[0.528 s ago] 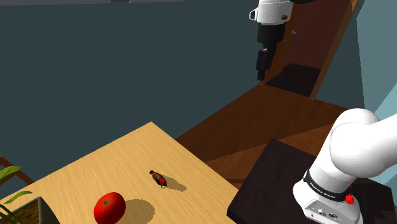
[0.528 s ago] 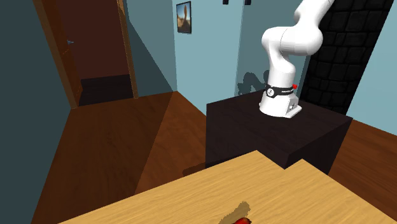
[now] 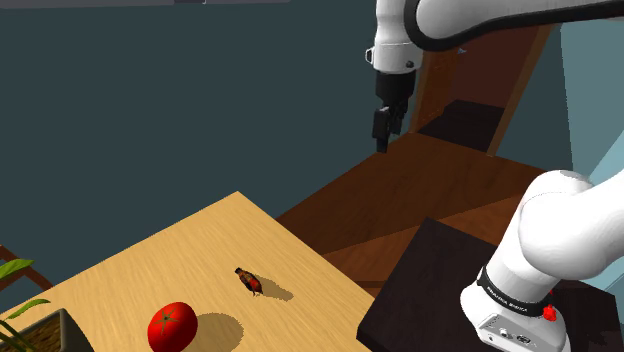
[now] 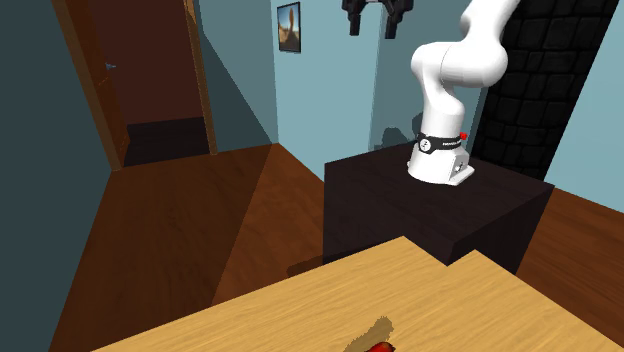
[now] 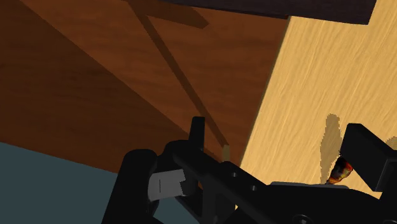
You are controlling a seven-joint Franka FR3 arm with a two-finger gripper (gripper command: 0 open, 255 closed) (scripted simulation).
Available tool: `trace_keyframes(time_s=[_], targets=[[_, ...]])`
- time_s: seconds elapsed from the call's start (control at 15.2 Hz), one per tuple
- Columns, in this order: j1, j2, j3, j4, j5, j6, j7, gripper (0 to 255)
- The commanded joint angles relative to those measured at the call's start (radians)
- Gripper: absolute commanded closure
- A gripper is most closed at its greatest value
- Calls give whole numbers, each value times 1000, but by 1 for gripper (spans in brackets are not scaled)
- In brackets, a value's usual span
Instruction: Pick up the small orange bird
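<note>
The gripper [image 3: 383,130] hangs high in the air, over the brown floor [image 3: 400,190] and well apart from the worktop [image 3: 190,250]. Its two fingers stand apart. The small bird [image 3: 250,282], dark orange-brown, lies on the light wooden worktop near its edge, close to a red tomato [image 3: 172,326] but not touching it.

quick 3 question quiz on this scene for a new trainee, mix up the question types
1. True or false: the gripper is holding the small bird.
2. Which lies nearer the dark stand: (a) the tomato or (b) the small bird?
3. Fill in: the fingers stand ____ (open or shut).

Key: 1 false, it hangs high above the floor; 2 b; 3 open.
</note>
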Motion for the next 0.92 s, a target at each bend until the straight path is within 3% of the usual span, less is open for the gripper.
trace_keyframes(time_s=[0.0, 0.86], targets=[[6, 35, 22, -28, 18, 63, 33, 0], [35, 407, 171, -26, 76, 427, 256, 0]])
